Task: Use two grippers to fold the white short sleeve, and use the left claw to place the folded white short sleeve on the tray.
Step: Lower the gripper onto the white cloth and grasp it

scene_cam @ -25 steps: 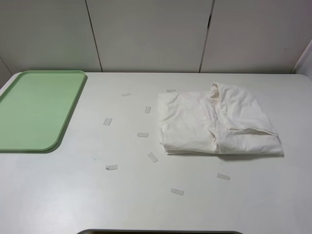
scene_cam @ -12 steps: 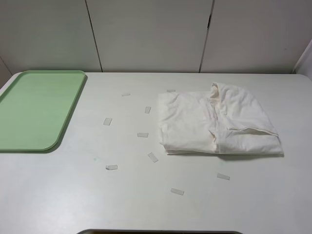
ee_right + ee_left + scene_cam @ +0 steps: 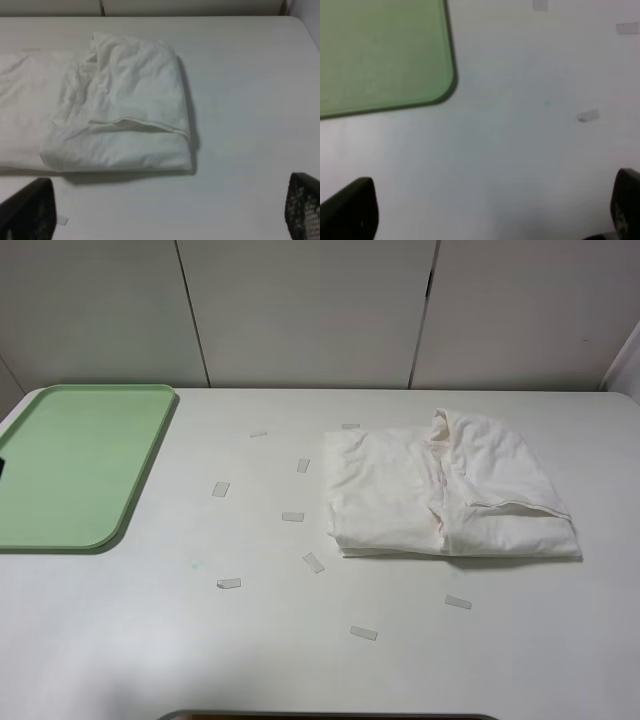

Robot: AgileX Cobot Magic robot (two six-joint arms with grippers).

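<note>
The white short sleeve (image 3: 440, 495) lies folded into a thick, rumpled rectangle on the right half of the white table, also seen in the right wrist view (image 3: 115, 110). The light green tray (image 3: 80, 465) rests empty at the far left, its rounded corner in the left wrist view (image 3: 380, 50). My left gripper (image 3: 487, 205) hovers open over bare table near that tray corner, holding nothing. My right gripper (image 3: 165, 207) is open too, on the near side of the shirt and apart from it. Neither claw shows in the exterior high view, only a dark sliver (image 3: 1, 466) at the left edge.
Several small pale tape strips (image 3: 220, 489) are scattered on the table between tray and shirt, and in front of the shirt (image 3: 458, 602). Grey wall panels (image 3: 300, 310) stand behind the table's far edge.
A small dark sliver has appeared at the left edge of the exterior high view, over the tray. The shirt, tray and tape strips have not moved.
</note>
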